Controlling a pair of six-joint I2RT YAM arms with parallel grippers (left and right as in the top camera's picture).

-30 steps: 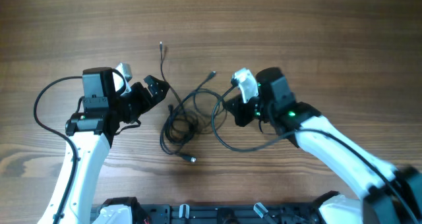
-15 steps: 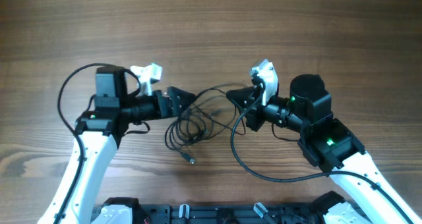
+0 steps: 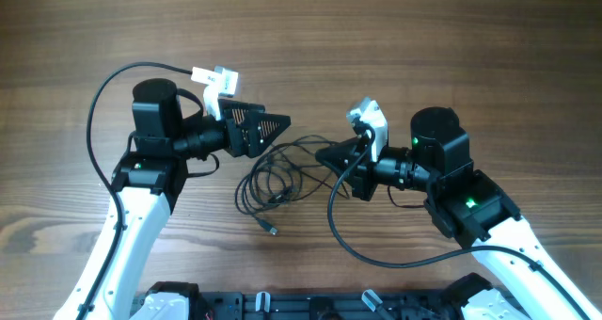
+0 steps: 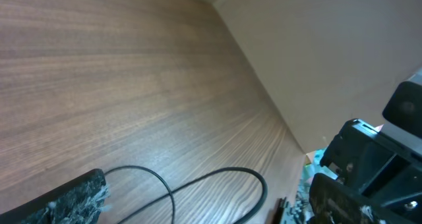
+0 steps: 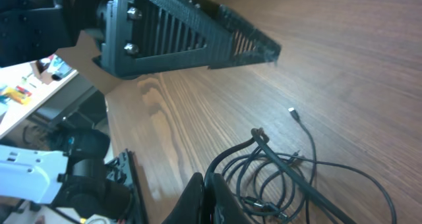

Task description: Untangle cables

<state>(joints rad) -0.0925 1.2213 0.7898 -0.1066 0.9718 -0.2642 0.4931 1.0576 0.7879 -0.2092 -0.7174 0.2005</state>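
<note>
Cables (image 3: 268,176), thin and black, lay in a loose tangled coil on the wooden table (image 3: 423,38), between the two robot arms. At the coil's right edge the right gripper (image 3: 323,155) was pinched closed on one strand. The left gripper (image 3: 282,127) hung raised at the coil's left edge, its jaws spread wide and holding nothing.
</note>
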